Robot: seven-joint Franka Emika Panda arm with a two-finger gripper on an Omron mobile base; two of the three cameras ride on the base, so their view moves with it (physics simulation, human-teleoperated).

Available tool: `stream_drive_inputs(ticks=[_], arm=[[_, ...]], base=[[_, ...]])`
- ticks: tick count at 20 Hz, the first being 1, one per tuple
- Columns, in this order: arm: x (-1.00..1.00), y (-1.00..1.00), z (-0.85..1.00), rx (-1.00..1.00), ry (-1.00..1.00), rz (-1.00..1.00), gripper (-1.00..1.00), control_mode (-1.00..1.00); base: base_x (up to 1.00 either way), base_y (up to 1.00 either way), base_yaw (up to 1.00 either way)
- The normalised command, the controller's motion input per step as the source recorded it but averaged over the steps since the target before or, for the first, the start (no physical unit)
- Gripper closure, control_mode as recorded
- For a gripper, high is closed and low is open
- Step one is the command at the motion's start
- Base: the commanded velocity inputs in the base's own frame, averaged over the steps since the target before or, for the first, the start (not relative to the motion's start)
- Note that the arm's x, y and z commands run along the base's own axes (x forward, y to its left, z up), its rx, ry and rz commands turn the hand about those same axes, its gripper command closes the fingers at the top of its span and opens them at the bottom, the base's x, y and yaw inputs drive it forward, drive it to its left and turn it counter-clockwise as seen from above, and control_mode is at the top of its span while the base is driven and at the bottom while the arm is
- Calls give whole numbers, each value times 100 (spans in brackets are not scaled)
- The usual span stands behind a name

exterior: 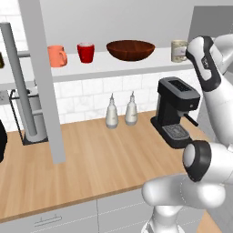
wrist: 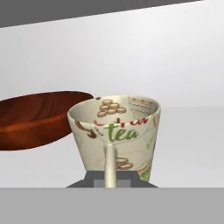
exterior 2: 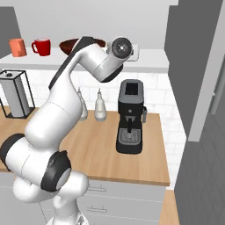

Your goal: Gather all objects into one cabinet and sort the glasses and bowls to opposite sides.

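I've got the claw (wrist: 111, 183) pinched on the beige mug (wrist: 116, 135) by its handle, on the shelf (exterior: 136, 66) just right of the bowl (exterior: 130, 49). The orange mug (exterior: 57, 55) and red cup (exterior: 85, 52) stand left, so this one likely belongs there.

A beige mug (wrist: 116, 131) printed "tea" stands close ahead, handle facing the camera, beside the brown bowl (wrist: 39, 118).
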Motion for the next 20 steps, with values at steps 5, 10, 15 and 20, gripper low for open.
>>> stream_drive_inputs(ticks=[5, 10, 15, 20], arm=[[-21, 0, 5, 0, 0, 0, 100, -100], [-21, 0, 3, 0, 0, 0, 100, -100], [-46, 28, 4, 0, -1, 4, 100, -100], [-24, 84, 0, -2, -2, 6, 100, -100]], base=[[0, 0, 0], [0, 0, 0], [0, 0, 0], [0, 0, 0]])
